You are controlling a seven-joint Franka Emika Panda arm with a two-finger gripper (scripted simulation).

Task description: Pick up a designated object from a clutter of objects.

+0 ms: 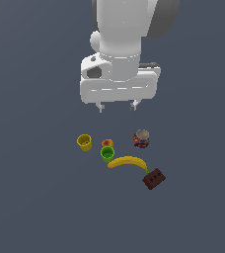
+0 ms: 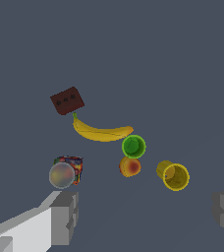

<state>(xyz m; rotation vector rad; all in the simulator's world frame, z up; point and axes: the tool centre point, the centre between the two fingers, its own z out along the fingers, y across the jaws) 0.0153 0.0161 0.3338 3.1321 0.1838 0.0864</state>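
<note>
Spread wide and empty, the white two-fingered gripper (image 1: 117, 105) is held high above the clutter, and the long curved yellow banana (image 1: 128, 161), between green cup (image 1: 107, 153) and dark red-brown holed block (image 1: 154, 179), is not yet grasped.

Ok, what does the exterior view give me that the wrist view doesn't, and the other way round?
Only the exterior view shows the arm's white body above the clutter, with the whole open claw hanging over the items, holding nothing.

Only the wrist view shows the grey fingertips up close, wide apart at the frame's edges, and the green cup's inside.

Both show the banana, its stem end next to the brown block, its other end by the green cup, plus the peach, yellow cup and can.
</note>
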